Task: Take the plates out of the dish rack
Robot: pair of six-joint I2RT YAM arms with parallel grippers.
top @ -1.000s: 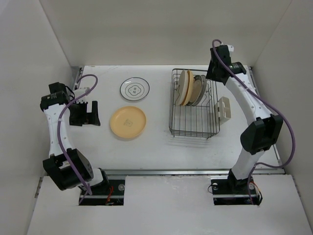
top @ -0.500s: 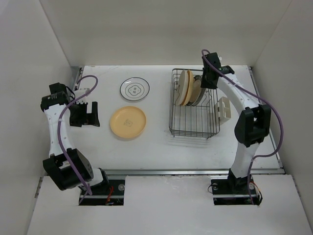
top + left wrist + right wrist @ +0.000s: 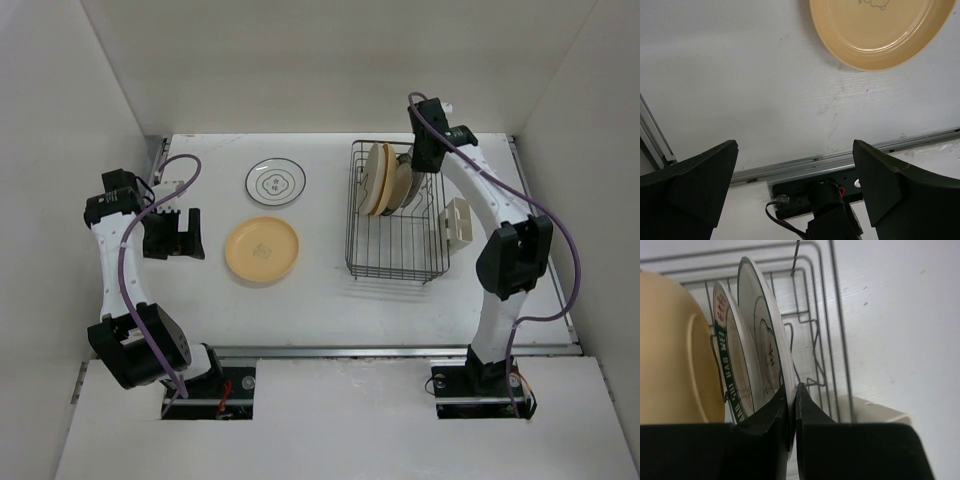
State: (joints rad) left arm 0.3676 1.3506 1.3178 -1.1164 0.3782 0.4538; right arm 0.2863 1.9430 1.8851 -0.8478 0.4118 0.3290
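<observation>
The black wire dish rack [image 3: 350,228] stands right of centre and holds several upright plates [image 3: 378,178] at its far end. My right gripper [image 3: 417,168] reaches down from the rack's far right side. In the right wrist view my right gripper [image 3: 791,396] is shut on the rim of the rightmost white plate [image 3: 765,340]. Beside that plate stand a plate with a dark green lettered band [image 3: 724,365] and a cream plate [image 3: 670,350]. My left gripper [image 3: 178,232] hovers open at the table's left, holding nothing. A yellow-orange plate [image 3: 262,249] and a white ringed plate [image 3: 275,182] lie flat on the table.
A beige plastic holder [image 3: 459,222] hangs on the rack's right side, also seen as the beige holder [image 3: 875,412] behind the rack wires [image 3: 840,340]. The left wrist view shows the yellow-orange plate [image 3: 880,30] ahead of my open left gripper [image 3: 794,147]. White walls enclose the table.
My right arm has swung left and down to the rack's plates, and its jaws have closed on the rightmost plate's rim. The left arm has not moved.
</observation>
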